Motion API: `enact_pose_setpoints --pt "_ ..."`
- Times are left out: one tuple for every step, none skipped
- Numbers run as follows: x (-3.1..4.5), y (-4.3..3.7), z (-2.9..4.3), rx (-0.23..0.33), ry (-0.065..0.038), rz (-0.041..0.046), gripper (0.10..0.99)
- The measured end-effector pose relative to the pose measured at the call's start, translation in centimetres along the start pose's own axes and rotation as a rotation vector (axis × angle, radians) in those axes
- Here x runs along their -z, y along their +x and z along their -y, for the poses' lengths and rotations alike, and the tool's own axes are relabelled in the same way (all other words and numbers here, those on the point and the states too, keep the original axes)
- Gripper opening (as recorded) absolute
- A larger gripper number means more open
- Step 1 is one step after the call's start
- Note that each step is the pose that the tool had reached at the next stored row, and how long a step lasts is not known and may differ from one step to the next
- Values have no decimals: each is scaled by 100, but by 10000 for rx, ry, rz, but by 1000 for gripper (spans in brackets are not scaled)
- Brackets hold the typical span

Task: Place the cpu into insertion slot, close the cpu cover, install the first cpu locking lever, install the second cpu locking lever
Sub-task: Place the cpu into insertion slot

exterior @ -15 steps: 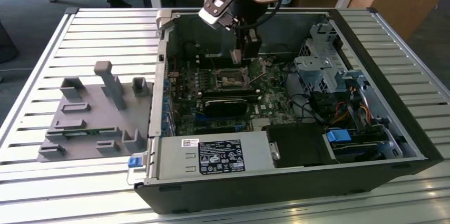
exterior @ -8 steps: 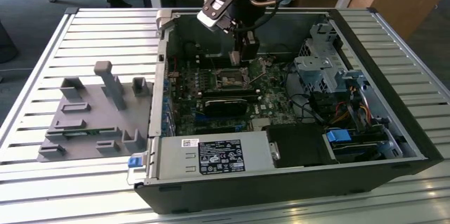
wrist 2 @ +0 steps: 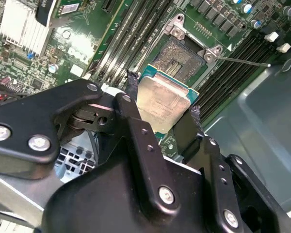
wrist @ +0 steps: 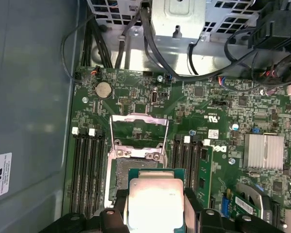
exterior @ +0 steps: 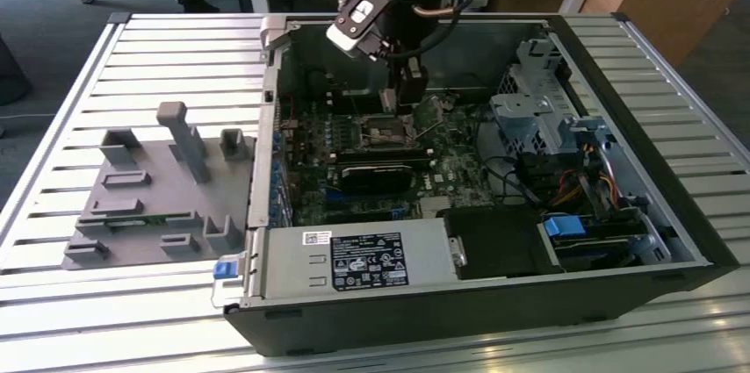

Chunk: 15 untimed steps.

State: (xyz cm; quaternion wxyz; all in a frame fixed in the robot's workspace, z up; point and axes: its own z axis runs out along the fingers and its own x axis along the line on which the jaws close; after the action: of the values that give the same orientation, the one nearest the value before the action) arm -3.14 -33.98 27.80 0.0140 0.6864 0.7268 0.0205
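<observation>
Gripper (wrist 2: 164, 100) pinches cpu (wrist: 155, 201) by opposite edges, level for seating; insertion slot (wrist 2: 182, 58) lies just ahead, cpu cover (wrist: 138, 117) flipped open beyond.

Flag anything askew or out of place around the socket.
Nothing stands out: the end effector holds the cpu square to the open insertion slot, not yet seated, with the cpu cover swung open.

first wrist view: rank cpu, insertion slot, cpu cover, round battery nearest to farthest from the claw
1. cpu: gripped in the claw, between its fingers.
2. insertion slot: just beyond the cpu, uncovered.
3. cpu cover: flipped open past the slot.
4. round battery: beyond the cover, near the board's edge.
</observation>
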Motion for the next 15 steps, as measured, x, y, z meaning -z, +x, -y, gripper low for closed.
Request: enact_pose_setpoints --pt "-14 4 3 0 -1 0 541" --pt "-26 7 6 0 -1 0 541" --pt "-38 10 9 0 0 0 541" --pt "-50 13 11 0 0 0 541" --pt "-63 15 14 0 0 1 541" --pt "-76 17 16 0 0 0 541" --pt "-89 19 19 -1 0 1 541" --pt "-103 21 21 0 0 1 541" --pt "-118 23 24 0 0 0 541" --pt "-134 25 25 0 0 0 541" --pt "-149 27 27 0 0 0 541" --pt "-165 29 29 0 0 0 541" --pt "-180 32 31 -1 0 0 541" --pt "-194 35 32 -1 0 0 541" --pt "-206 40 33 -1 0 0 541"
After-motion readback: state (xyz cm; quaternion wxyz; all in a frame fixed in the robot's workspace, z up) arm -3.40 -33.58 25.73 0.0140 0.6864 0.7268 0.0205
